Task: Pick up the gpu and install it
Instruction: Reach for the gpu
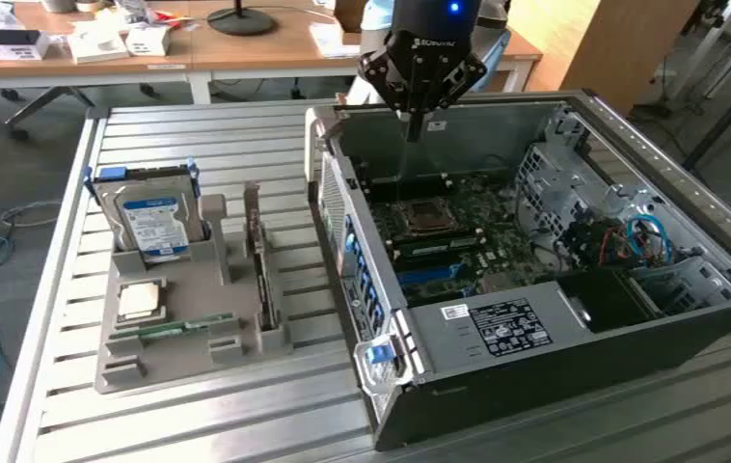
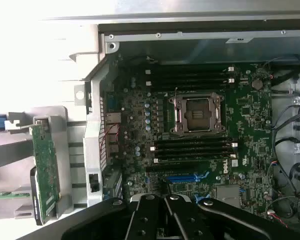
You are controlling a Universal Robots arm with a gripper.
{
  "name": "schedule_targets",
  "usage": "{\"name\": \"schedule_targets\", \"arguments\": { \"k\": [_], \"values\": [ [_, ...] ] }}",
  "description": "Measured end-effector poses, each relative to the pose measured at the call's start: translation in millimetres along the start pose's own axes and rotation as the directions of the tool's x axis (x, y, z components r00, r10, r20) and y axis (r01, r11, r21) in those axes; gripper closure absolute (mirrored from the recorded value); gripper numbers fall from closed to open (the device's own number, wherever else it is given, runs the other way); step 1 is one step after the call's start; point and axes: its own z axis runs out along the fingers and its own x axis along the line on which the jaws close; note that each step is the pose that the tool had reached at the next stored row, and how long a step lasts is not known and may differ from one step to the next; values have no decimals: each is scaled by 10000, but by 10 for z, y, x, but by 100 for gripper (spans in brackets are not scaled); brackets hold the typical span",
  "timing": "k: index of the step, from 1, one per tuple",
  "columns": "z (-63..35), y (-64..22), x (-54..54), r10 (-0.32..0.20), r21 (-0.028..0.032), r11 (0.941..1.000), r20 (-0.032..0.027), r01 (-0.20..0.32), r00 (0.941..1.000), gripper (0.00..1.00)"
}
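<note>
The gripper (image 1: 414,123) hangs over the inside of the open computer case (image 1: 533,395), and the arm above it is cut off by the frame edge. In the wrist view the gripper (image 2: 165,199) has its jaws pressed together with nothing between them, above the motherboard (image 2: 250,125) inside the case. The gpu (image 1: 257,253) is outside the case, to the exterior view's left of it. It stands on edge in the slot of a grey holder (image 1: 173,352) nearest the case, and it is seen edge-on, so its face is hard to make out. In the wrist view the gpu (image 2: 44,160) is a green board just beyond the case's rear panel, with its end partly hidden by the holder. A hard drive (image 1: 153,222) stands farther from the case. Glare washes out the table beside the case.
</note>
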Motion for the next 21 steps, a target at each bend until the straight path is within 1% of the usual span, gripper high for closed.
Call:
{"name": "schedule_targets", "arguments": {
  "k": [7,11,21],
  "values": [
    [0,0,0,-1,0,10000,0,1,10000,89],
    [-1,-2,23,0,0,10000,1,0,10000,89],
    [-3,-10,133,-1,1,10000,0,1,10000,89]
  ]
}}
